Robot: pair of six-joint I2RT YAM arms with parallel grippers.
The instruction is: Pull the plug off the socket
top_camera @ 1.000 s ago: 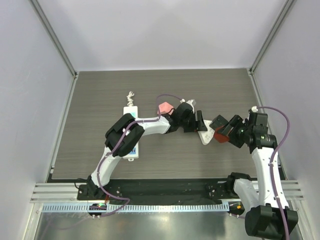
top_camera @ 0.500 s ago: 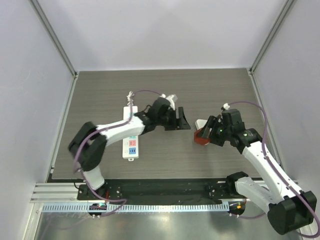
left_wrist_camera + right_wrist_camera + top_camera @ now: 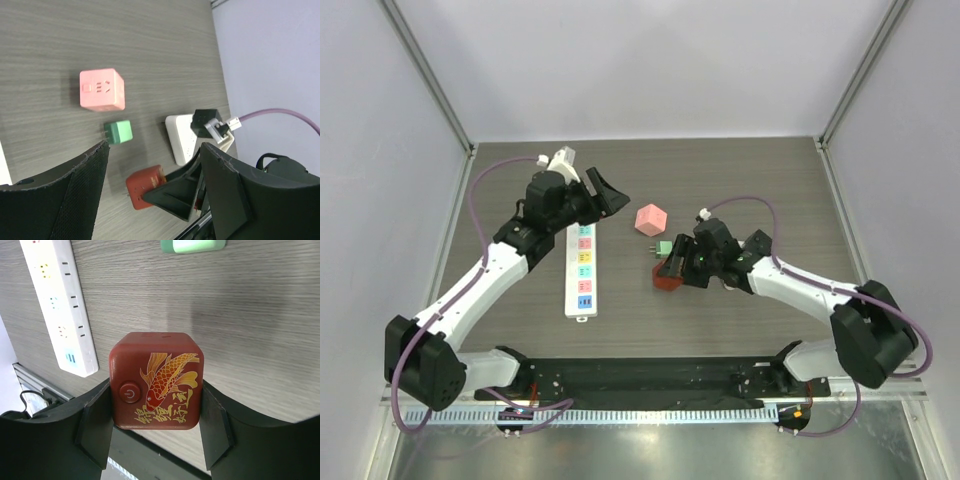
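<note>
A white power strip [image 3: 580,270] lies flat on the tabletop, left of centre in the overhead view. It runs up and down the frame and has pastel socket panels along its face. The plug [image 3: 665,278] is a dark red, round-cornered cube with a gold-and-orange fish and a round power button on one face. It sits apart from the strip, to its right near the frame's centre, clamped between the right fingers [image 3: 95,420].

Open table [image 3: 620,295] between power strip [image 3: 581,270] and pink cube [image 3: 650,219]; green plug [image 3: 665,247] crowds red cube [image 3: 666,277]
</note>
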